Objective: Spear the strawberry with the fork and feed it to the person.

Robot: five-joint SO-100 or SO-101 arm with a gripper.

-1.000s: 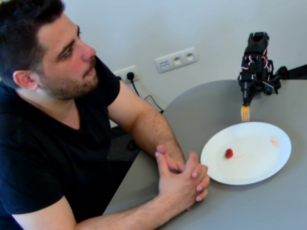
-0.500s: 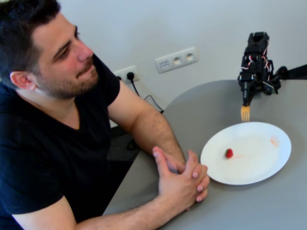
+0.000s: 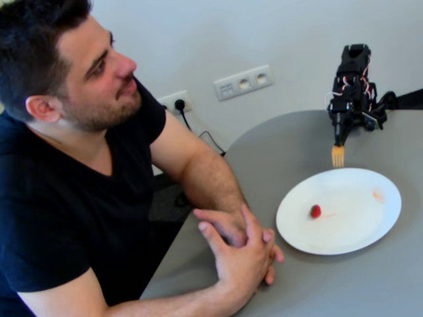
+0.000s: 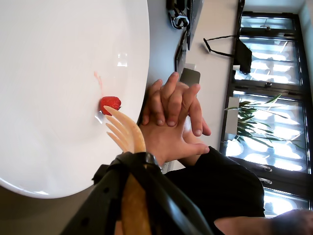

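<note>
On the grey desk [image 3: 370, 277] a white plate [image 3: 360, 231] carries a small red strawberry [image 3: 316, 211], lying toward the plate's left side in the fixed view, with a faint pink smear beside it and another pale mark near the right rim. Above the plate's far edge hangs the black arm, its claw [image 3: 340, 135] clenched on the handle of a pale wooden fork [image 3: 338, 156], tines pointing down and clear of the plate. In the wrist view, which lies on its side, the fork [image 4: 126, 133] runs up from the black claw [image 4: 134, 164] at the bottom, and its tines appear just beside the strawberry [image 4: 110, 104]; whether they touch cannot be told from that angle, though the fixed view shows them well apart.

No brand, label or readable writing shows on the arm, plate or wall. A man in a dark T-shirt [image 3: 59, 211] sits at the left, cut off by the frame, his clasped hands [image 3: 241, 244] resting on the desk edge near the plate. White wall sockets [image 3: 243, 82] sit behind him, one lower outlet holding a black plug [image 3: 179, 105]. The claw's fingertips are hidden behind the fork handle and housing. Beyond the hands in the wrist view, bright windows [image 4: 271, 98] and a leafy plant [image 4: 247, 115] are blurred.
</note>
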